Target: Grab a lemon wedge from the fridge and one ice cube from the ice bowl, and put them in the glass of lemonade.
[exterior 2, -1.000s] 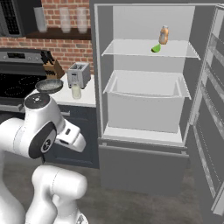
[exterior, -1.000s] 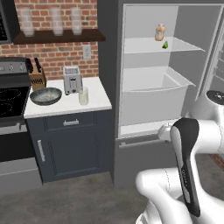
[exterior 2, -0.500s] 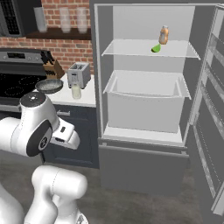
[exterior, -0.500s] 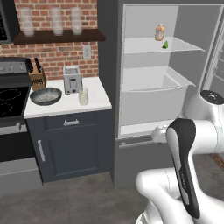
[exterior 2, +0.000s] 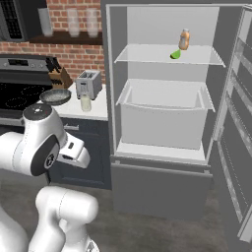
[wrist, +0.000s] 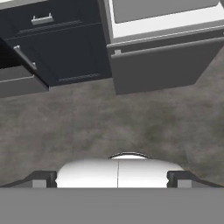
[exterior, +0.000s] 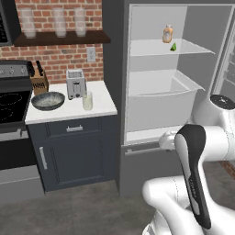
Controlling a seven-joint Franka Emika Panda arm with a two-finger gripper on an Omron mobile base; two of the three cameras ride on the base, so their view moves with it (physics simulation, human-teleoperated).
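Fridge [exterior: 114,92] stands open so the wedge [exterior: 173,47] on its far shelf is reachable; gripper [wrist: 117,179] spread, empty.

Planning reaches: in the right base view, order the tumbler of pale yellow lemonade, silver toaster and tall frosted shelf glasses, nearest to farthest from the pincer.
1. Tumbler of pale yellow lemonade, at the counter front.
2. Silver toaster, just behind it.
3. Tall frosted glasses, high on the wall shelf.
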